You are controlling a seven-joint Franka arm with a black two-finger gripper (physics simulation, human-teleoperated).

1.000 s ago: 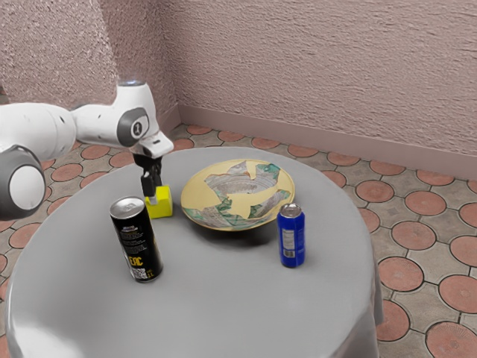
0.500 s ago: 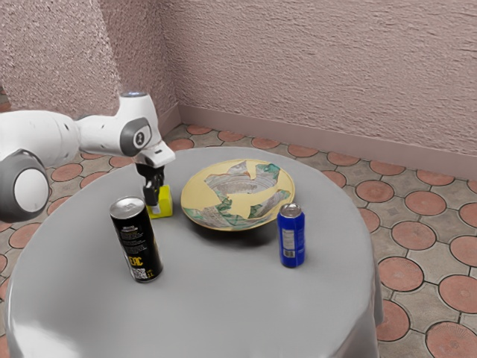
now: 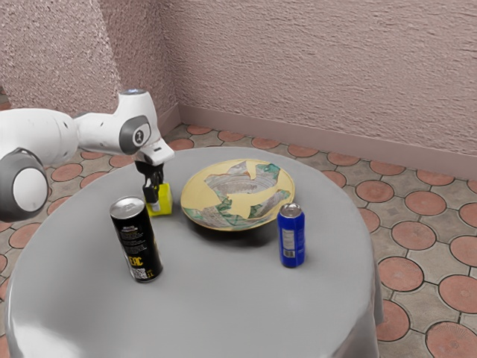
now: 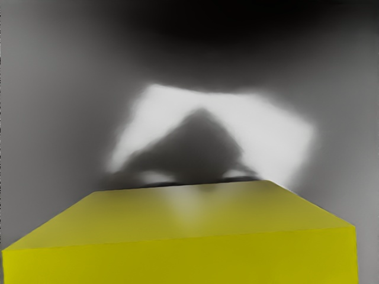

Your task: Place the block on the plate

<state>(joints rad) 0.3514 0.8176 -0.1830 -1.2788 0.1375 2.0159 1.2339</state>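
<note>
The black gripper is low over the table at the exterior view's left, shut on the yellow block. One finger shows across the block's near face; the block hides the far one. In the wrist view the block is large at the lower edge, its top face toward the camera. The plate, yellow with grey and green patches, lies beside the block toward the exterior view's right, with nothing on it.
A tall black can stands close to the gripper, on the exterior camera's side. In front of the plate's near right rim is a blue can. The round grey table has a cloth hanging over its edge.
My hand first came down a little around the block, which stayed nearly in place. Since then the hand and block have risen very slightly together. Plate and cans have not moved.
</note>
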